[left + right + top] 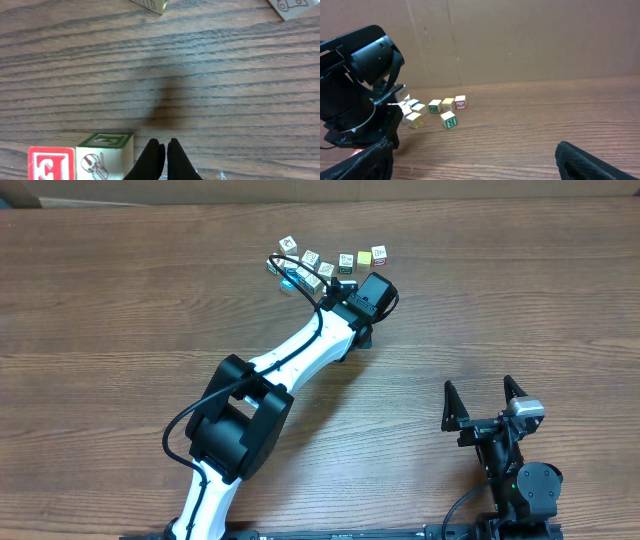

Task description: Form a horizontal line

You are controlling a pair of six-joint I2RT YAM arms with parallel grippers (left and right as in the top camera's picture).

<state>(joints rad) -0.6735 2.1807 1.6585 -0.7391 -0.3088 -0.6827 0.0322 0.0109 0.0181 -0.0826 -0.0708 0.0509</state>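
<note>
Bright, even light throughout, with one soft smudged shadow on the table (pixel 250 75).

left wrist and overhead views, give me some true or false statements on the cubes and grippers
1. The left gripper is shut and holds nothing. True.
2. The right gripper grips a cube. False: it is open and empty, far from the cubes.
3. A red-lettered cube sits flush against a green-edged cube. True.
4. The cubes already form one straight row. False: they lie in an uneven bunch.
</note>
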